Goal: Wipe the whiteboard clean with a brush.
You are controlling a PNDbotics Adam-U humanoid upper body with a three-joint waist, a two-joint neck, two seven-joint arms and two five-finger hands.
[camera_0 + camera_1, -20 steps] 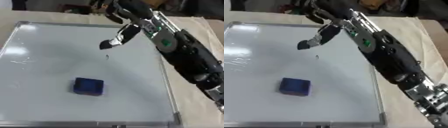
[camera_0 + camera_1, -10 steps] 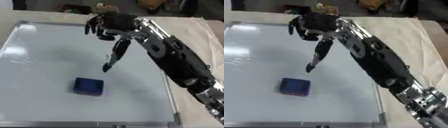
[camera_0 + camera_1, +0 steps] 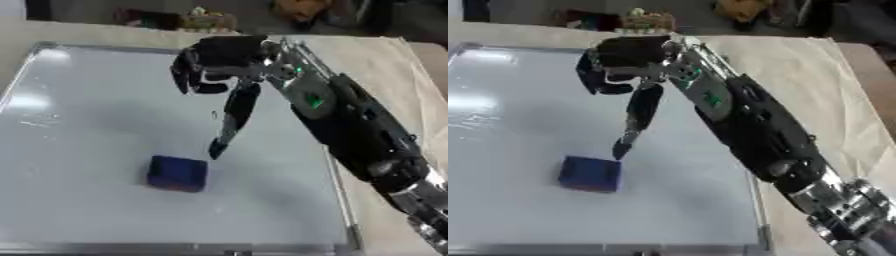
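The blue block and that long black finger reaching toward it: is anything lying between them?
Nothing. In the left eye view, only bare whiteboard shows between the blue block and the right hand; its outstretched fingertip is just short of the block.

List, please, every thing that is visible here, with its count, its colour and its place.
whiteboard: one, white with a grey frame, lying flat and filling most of the view.
brush: one, dark blue block, on the whiteboard near its lower middle.
small mark: one, dark, on the whiteboard above the brush.
table: one, beige, showing beside the whiteboard on the right.
clutter: several blurred things, mixed colours, beyond the far edge.
right hand: one, black, above the whiteboard, one finger pointing down near the brush, the others curled.
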